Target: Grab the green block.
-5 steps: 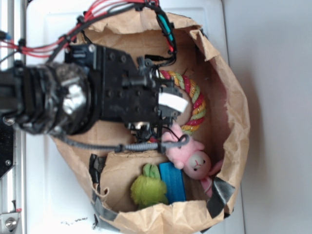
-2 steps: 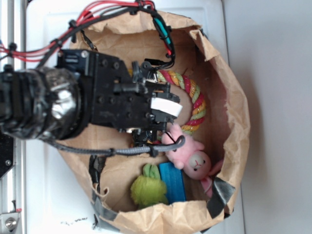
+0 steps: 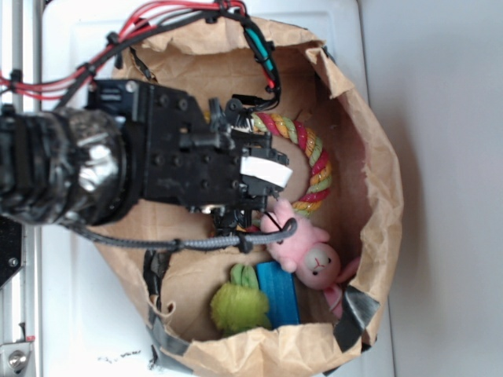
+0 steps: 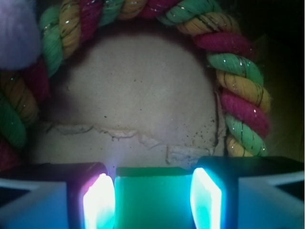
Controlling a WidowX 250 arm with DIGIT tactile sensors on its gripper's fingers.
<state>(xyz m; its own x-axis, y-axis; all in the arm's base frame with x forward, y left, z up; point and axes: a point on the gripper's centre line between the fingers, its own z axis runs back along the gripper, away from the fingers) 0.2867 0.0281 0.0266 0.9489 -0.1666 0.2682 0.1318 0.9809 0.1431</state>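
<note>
Two fingers of the gripper [image 4: 152,198] pinch the green block [image 4: 152,195] between them, so the grab looks made; only a lift seems left. Block and gripper sit just inside the rope ring [image 4: 238,95], over the paper bag [image 3: 377,157] floor.

Exterior overhead; wrist close; both show rope ring [image 3: 310,161].

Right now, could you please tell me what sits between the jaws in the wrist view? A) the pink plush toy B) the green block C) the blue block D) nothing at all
B: the wrist view shows the green block sitting squarely between the two jaws of the gripper, with the rope ring lying beyond it on the brown paper.
</note>
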